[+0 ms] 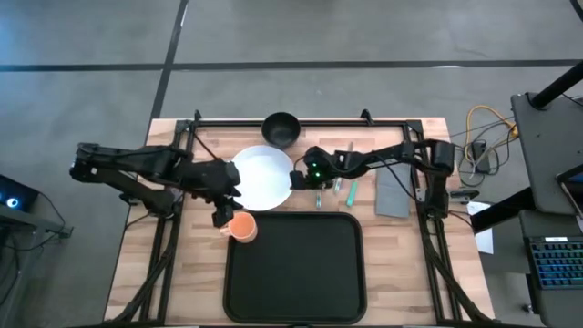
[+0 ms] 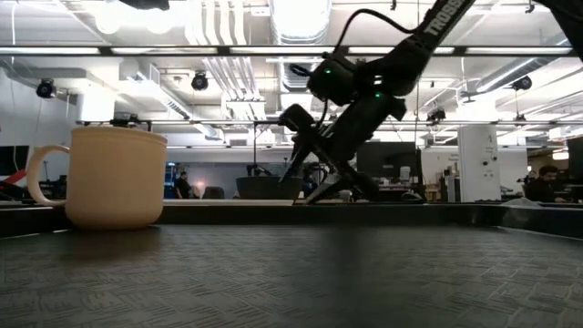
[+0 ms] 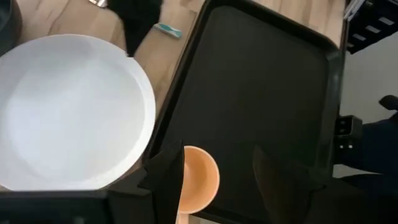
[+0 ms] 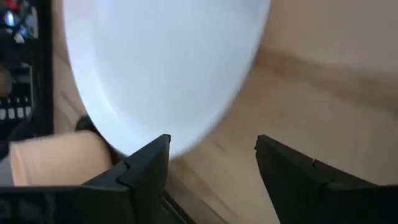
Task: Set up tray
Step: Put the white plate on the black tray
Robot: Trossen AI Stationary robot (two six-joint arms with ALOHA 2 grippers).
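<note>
From above, the big black tray (image 1: 293, 266) lies at the near side of the wooden table (image 1: 401, 264). It is bare but for an orange cup (image 1: 242, 227) sitting at its far left corner. The left gripper (image 1: 223, 215) is well above that cup. It does not grip the cup. A white plate (image 1: 264, 177) lies on the wood behind the tray, and a dark bowl (image 1: 281, 129) sits farther back. The right gripper (image 1: 301, 179) is at the plate's right edge. Some teal-handled cutlery (image 1: 349, 189) and a grey napkin (image 1: 393, 193) lie to the right.

From table height, the cup (image 2: 100, 176) stands upright on the tray (image 2: 291, 273), with the right arm low behind it.

The left wrist view shows the cup (image 3: 198, 178) below that arm's spread fingers (image 3: 165, 180), not squeezed.

The right wrist view shows open fingers (image 4: 140, 171) near the plate's rim (image 4: 168, 74), holding nothing.

I think the cup step is almost done and the plate is next. The right gripper must get a finger under the thin rim, pinch it, and lift the plate over the tray's low edge.
</note>
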